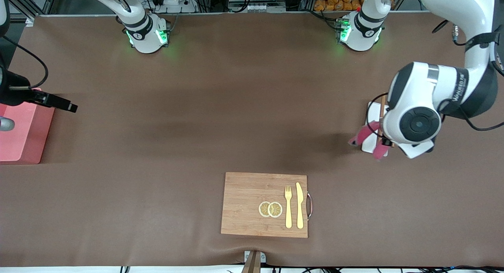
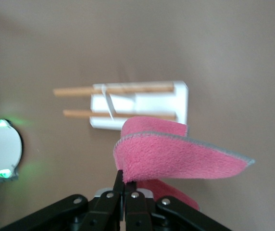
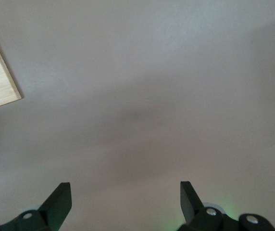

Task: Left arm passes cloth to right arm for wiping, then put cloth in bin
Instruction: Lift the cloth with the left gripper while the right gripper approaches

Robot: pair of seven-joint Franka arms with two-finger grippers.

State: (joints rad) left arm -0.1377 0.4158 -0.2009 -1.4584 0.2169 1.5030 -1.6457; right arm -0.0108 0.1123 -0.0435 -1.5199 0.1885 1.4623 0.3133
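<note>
Step 1 of the job looks part done, w/ the rest still to come. Left gripper [image 2: 124, 185] has its fingers [image 2: 118, 182] pinched tight on one edge of the cloth [image 2: 176, 161], which folds out and away from the fingertips, lifted clear over the white tray [image 2: 181, 96] w/ wooden sticks [image 2: 118, 89] underneath. Right gripper [image 3: 125, 195] hangs w/ fingers [image 3: 60, 199] spread wide, nothing btwn them, over bare worktop [image 1: 197, 119] next to the bin [image 1: 23, 131]; right arm is moving. The two grippers are well apart, so no handover yet. Left: pass, wipe, then drop cloth in bin. Cutting board [image 1: 244, 206] lies well clear of both sets of fingers.
</note>
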